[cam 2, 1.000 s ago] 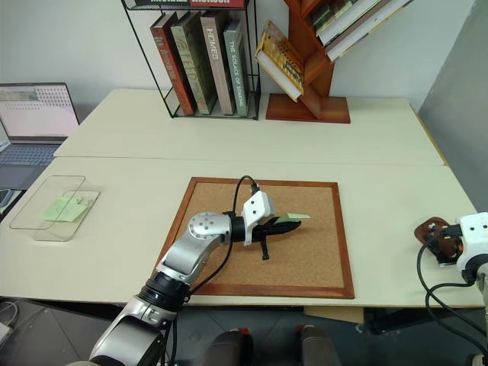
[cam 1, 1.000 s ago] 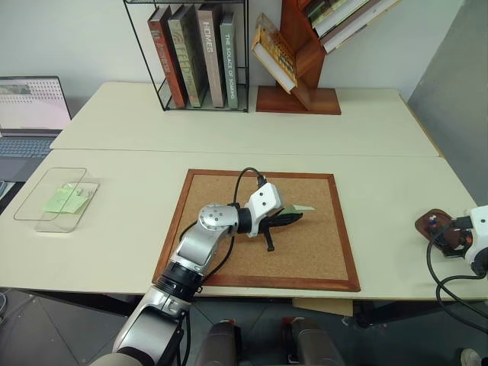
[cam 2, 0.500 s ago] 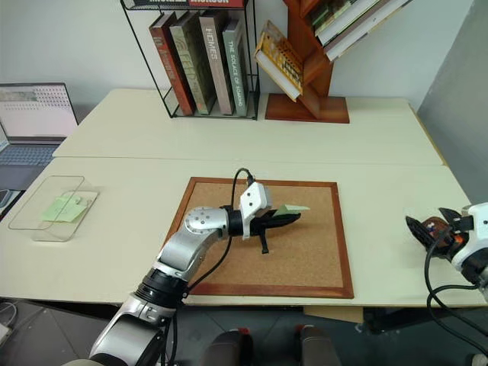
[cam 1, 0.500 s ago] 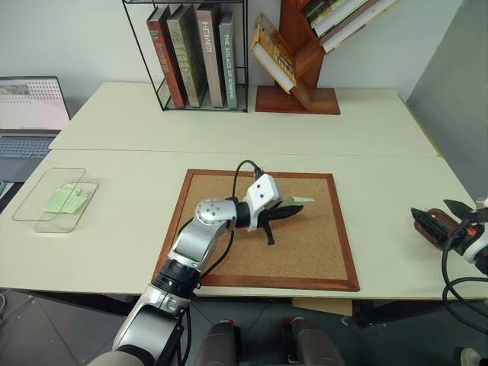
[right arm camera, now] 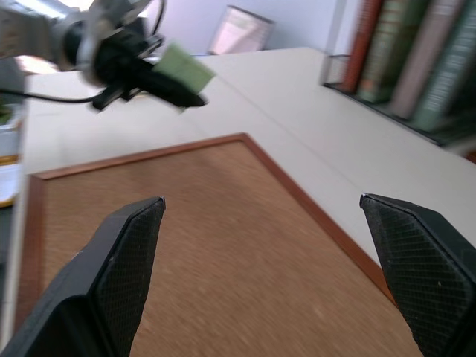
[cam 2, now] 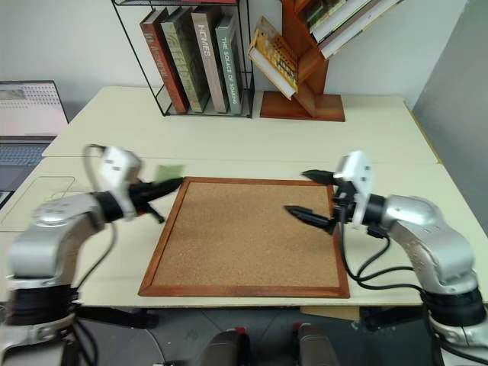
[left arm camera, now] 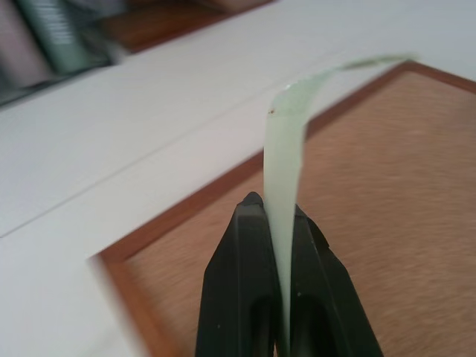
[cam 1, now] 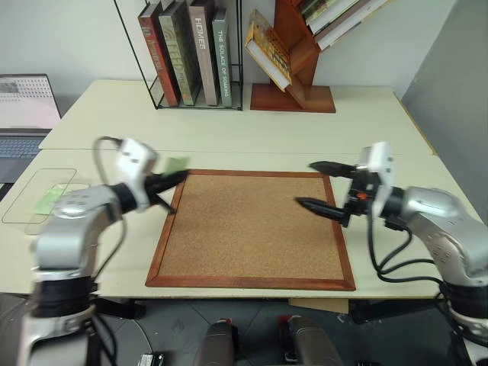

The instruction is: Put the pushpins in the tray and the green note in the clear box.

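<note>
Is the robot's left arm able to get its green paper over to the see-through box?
Probably yes. The left gripper is shut on the green note, and the clear box sits on that same side, with bare table between them.

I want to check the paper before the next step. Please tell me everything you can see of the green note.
The green note is a thin, pale mint-green slip of paper. The left hand is shut on one end of it, and the free end curls over beyond the fingertips. It is held in the air at the corkboard's left far corner. Nothing else touches it.
</note>
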Controlling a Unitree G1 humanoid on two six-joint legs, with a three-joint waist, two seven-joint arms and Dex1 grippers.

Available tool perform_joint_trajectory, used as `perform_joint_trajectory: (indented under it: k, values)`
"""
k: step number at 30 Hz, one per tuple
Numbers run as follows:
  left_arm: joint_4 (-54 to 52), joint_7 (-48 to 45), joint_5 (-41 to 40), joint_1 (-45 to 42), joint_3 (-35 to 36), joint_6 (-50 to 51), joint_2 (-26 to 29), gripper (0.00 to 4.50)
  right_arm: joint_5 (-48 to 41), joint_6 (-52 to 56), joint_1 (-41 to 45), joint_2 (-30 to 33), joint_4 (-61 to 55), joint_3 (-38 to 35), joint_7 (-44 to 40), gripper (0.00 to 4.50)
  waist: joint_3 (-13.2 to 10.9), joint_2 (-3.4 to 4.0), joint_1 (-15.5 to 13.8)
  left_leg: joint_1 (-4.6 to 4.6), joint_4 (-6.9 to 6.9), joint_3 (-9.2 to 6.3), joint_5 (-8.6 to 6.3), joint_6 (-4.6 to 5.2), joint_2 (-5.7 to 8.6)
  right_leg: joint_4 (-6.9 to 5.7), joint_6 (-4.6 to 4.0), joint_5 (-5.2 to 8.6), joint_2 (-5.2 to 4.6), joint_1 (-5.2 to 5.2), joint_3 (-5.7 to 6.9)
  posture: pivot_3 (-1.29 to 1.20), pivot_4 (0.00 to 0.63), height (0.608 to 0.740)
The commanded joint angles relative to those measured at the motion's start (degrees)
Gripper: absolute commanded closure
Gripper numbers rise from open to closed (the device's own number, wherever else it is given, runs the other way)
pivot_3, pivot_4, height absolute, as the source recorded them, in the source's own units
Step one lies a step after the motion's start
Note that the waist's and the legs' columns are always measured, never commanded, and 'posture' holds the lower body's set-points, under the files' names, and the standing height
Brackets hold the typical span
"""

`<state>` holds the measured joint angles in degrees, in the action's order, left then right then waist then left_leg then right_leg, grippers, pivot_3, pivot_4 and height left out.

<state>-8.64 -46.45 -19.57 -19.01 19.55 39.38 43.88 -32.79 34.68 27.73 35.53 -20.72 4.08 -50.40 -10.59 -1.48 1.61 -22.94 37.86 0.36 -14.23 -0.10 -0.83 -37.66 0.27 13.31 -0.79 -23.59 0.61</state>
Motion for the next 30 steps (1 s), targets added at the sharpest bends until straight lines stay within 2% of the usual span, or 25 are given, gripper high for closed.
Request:
perform_joint_trajectory:
  k: [1,4,10,19,25,30]
  values:
    - [1.88,2.27,-0.48,2.76,10.62,2.10,5.80,4.50,3.32,-2.01,4.49,-3.65,4.45,6.02,-1.83,0.04,0.00,-0.01,-0.13,-0.03,-0.02,0.03,0.00,-0.01,0.05,0.01,0.00,0.00,-0.09,-0.04,0.00,0.00,0.150,0.740]
    - [8.83,6.00,2.15,3.79,13.66,1.51,8.75,4.50,5.59,-3.58,5.95,-6.80,6.45,9.36,-2.03,0.04,-0.01,-0.01,-0.52,-0.05,0.00,0.01,0.00,-0.01,0.16,0.00,0.01,0.01,-0.27,-0.06,0.06,0.00,0.150,0.740]
    - [21.93,9.27,5.56,3.93,14.02,-3.64,12.56,4.50,7.21,-4.54,5.25,-8.57,5.45,12.09,-3.41,0.04,0.03,-0.07,-1.13,-0.04,0.03,0.11,-0.01,-0.02,0.22,0.00,0.03,0.00,-0.44,-0.07,0.06,0.00,0.150,0.740]
    - [50.74,15.69,11.11,-11.36,7.62,-17.20,15.87,4.50,7.20,-3.66,5.00,-10.04,3.76,12.66,-2.98,0.04,0.07,-0.20,-1.66,-0.07,0.01,0.15,-0.01,-0.03,0.15,-0.10,0.00,-0.01,-0.49,-0.19,0.18,0.00,0.150,0.740]
    - [64.44,17.60,12.72,-19.62,4.02,-20.89,15.44,4.50,7.34,-3.34,5.01,-10.55,3.32,12.95,-2.81,0.04,0.15,-0.32,-1.51,-0.11,0.01,0.26,-0.01,-0.04,0.16,-0.11,0.01,-0.03,-0.51,-0.25,0.14,0.00,0.150,0.740]
    - [71.07,18.44,11.77,-23.69,3.84,-21.71,15.65,3.60,7.42,-2.91,4.80,-10.64,2.76,12.73,-2.60,0.00,0.18,-0.41,-1.48,-0.19,0.03,0.30,-0.01,-0.04,0.16,-0.23,0.02,-0.03,-0.51,-0.41,0.13,0.00,0.150,0.740]
